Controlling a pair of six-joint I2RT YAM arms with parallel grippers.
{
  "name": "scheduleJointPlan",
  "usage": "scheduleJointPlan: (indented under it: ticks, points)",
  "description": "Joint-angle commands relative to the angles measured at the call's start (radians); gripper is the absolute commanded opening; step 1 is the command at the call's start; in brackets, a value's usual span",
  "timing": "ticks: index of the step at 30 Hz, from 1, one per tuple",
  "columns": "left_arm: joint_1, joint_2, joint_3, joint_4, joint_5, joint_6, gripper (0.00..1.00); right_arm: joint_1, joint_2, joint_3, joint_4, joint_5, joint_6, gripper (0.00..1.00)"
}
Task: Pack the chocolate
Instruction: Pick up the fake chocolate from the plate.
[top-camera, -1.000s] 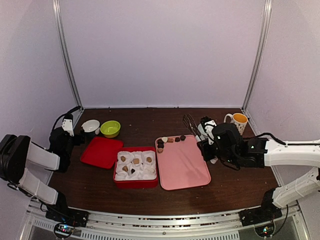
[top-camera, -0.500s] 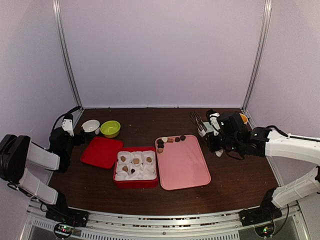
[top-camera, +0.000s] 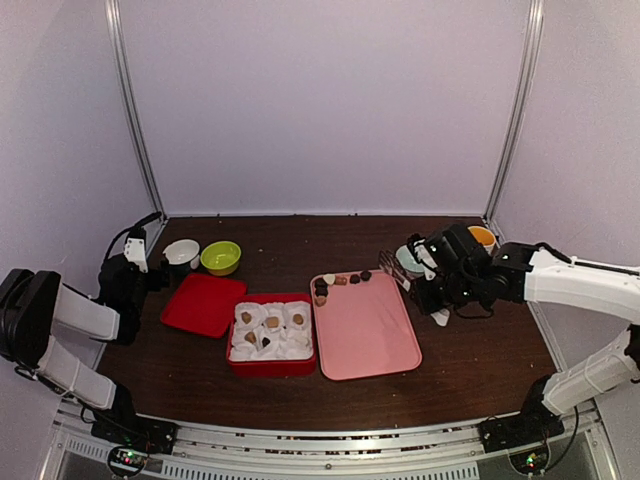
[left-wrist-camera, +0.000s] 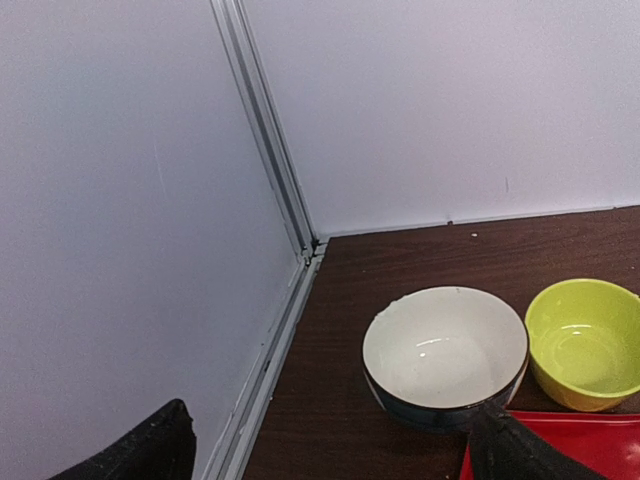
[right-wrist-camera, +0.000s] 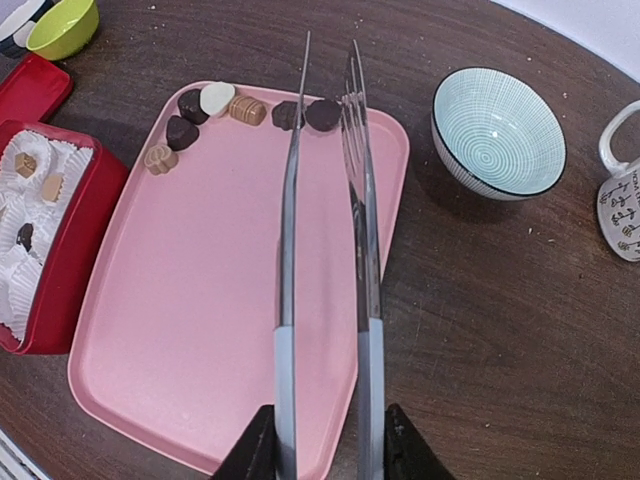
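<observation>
While the left jaws gape, the right jaws clamp tongs (right-wrist-camera: 365, 260) — near the chocolate (right-wrist-camera: 243, 109).

7 chocolates (right-wrist-camera: 247, 110) (4 dark, 2 light brown, 1 white) on 1 pink tray (right-wrist-camera: 200, 350). 3 bowls: white bowl (left-wrist-camera: 445, 345), lime-green bowl (left-wrist-camera: 585, 345), pale-blue bowl (right-wrist-camera: 498, 130). 1 mug (right-wrist-camera: 625, 200), 1 metal tongs (right-wrist-camera: 287, 230), 1 red box (top-camera: 272, 366), 1 red lid (top-camera: 203, 303).

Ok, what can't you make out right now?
- mug: right wrist view, cut by right edge; top view, partly behind right arm.
- tongs: tip height above tray unclear, both views.
- box: right wrist view, cut by left edge.
- chocolate on tray: top view, too small to sort.
</observation>
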Motion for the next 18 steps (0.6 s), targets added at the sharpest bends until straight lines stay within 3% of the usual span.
scheduleJointPlan:
  ticks: [1, 7, 18]
  points:
    - [0.005, 0.008, -0.001, 0.053, 0.01, -0.008, 0.98, -0.003, 0.072, 0.091, -0.064, -0.071, 0.056, 0.29]
    - [0.005, 0.008, 0.0, 0.054, 0.01, -0.008, 0.98, -0.003, 0.199, 0.197, -0.089, -0.17, 0.092, 0.3]
    - [0.006, 0.008, 0.0, 0.054, 0.011, -0.008, 0.98, 0.003, 0.358, 0.373, -0.184, -0.164, 0.165, 0.3]
